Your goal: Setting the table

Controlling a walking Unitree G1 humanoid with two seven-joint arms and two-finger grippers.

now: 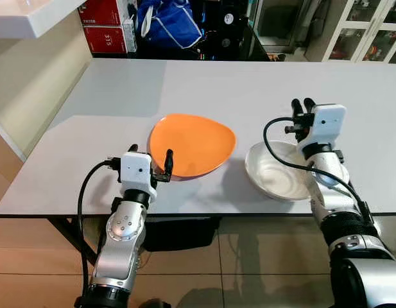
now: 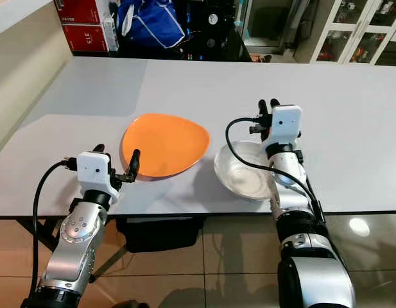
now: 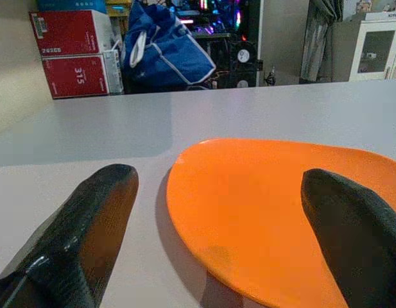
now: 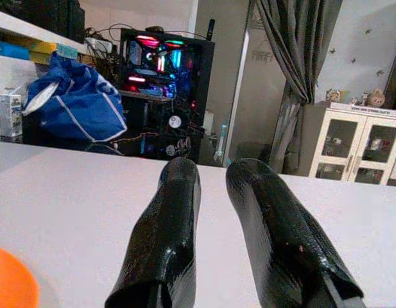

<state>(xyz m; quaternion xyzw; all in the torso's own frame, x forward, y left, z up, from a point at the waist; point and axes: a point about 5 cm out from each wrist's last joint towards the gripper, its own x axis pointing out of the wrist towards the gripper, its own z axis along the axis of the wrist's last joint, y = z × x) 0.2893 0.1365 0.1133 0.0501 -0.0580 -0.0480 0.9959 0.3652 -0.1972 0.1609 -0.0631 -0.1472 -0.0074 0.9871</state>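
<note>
An orange plate (image 1: 192, 144) lies on the white table (image 1: 204, 83), near its front edge. My left gripper (image 1: 151, 156) is open at the plate's near-left rim, one finger outside the rim and one over the plate (image 3: 262, 205). Nothing is gripped between the fingers (image 3: 76, 237). Right of the plate sits a white bowl (image 1: 275, 174). My right wrist hangs above the bowl's right side. The right gripper (image 1: 302, 104) points toward the far side of the table, shut and holding nothing, its fingertips (image 4: 175, 192) a narrow gap apart.
Beyond the table's far edge stand red boxes (image 1: 108, 25), a blue bag (image 1: 167, 24) and a lit computer case (image 4: 162, 64). A white cabinet (image 1: 368, 29) stands at the back right. A white counter (image 1: 31, 16) juts in at the left. Tiled floor lies below the front edge.
</note>
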